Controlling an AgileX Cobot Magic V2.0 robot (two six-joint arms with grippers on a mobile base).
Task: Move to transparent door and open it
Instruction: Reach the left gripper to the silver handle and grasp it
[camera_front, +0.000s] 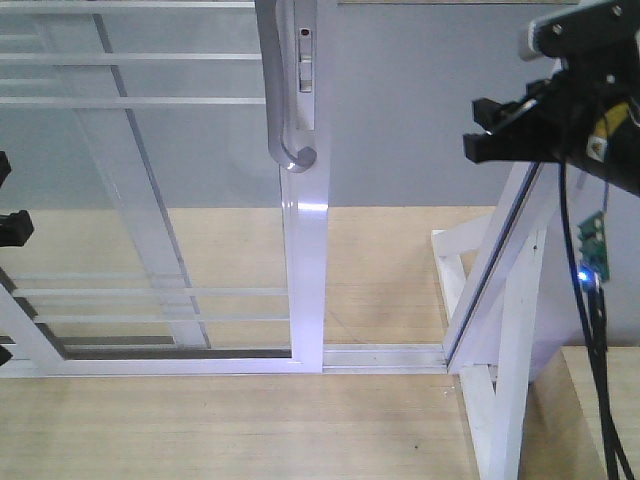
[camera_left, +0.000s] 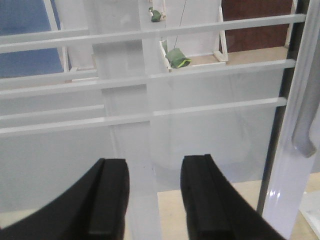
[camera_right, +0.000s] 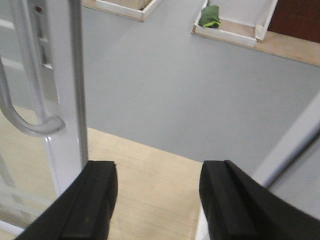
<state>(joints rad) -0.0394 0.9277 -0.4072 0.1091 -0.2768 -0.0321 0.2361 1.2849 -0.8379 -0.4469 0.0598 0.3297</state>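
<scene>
The transparent door (camera_front: 150, 180) is a clear glass panel in a white frame, crossed by thin white bars. Its right stile (camera_front: 305, 260) carries a curved grey pull handle (camera_front: 284, 110). A gap shows between this stile and the slanted white post (camera_front: 500, 260) on the right. My right gripper (camera_front: 475, 127) hangs open to the right of the handle, apart from it. In the right wrist view the handle (camera_right: 22, 112) lies left of the open gripper (camera_right: 157, 170). My left gripper (camera_front: 6, 195) shows only at the left edge. It stands open (camera_left: 152, 167) facing the glass, with the handle (camera_left: 309, 120) far right.
A white floor track (camera_front: 385, 355) runs from the stile to a white support frame (camera_front: 505, 400). Cables and a small lit board (camera_front: 592, 250) hang from the right arm. Beyond the door lie grey floor (camera_right: 190, 80) and green objects (camera_right: 210, 17) in a low white frame.
</scene>
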